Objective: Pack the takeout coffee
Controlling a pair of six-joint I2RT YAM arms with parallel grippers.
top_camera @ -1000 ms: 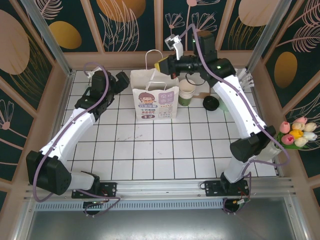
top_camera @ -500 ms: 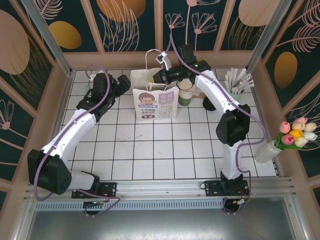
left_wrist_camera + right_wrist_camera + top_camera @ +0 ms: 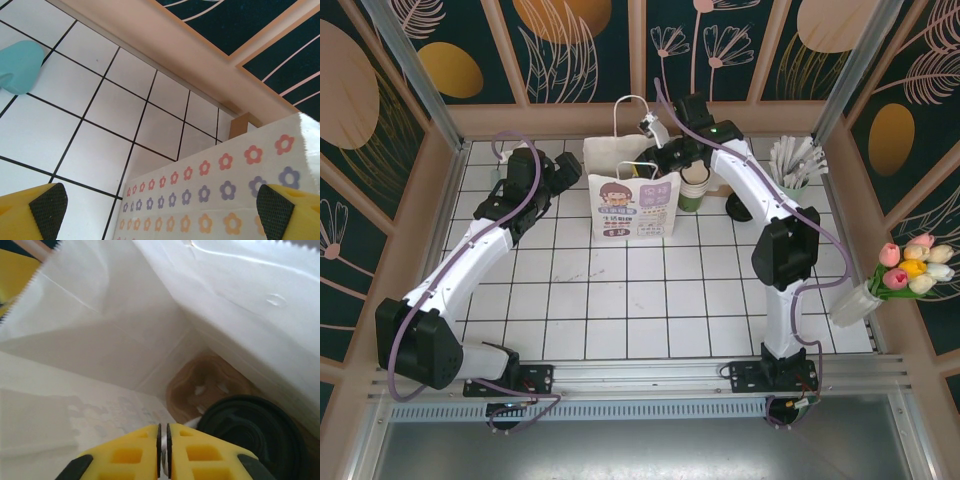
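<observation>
your right gripper [image 3: 163, 435] is down inside the white bag [image 3: 100, 325], fingers all but together, gripping a thin white stick. the takeout coffee [image 3: 252, 437] stands lid-up on the bag floor, lower right of frame, just beyond those fingertips. your left gripper [image 3: 160, 210] gapes wide outside the bag.

Tally on the table [image 3: 670, 300]: two of the arms, one of everything else.
Two white robot arms, left arm [image 3: 470, 250] and right arm [image 3: 760, 197]; one white paper bag [image 3: 632, 200]; one lidded takeout coffee [image 3: 255, 435]; one stack of lidless green cups [image 3: 694, 185], number unclear; one loose black lid [image 3: 740, 206]; one holder of white sticks [image 3: 794, 160]; one bunch of tulips [image 3: 912, 265]; one teal object [image 3: 17, 67].
</observation>
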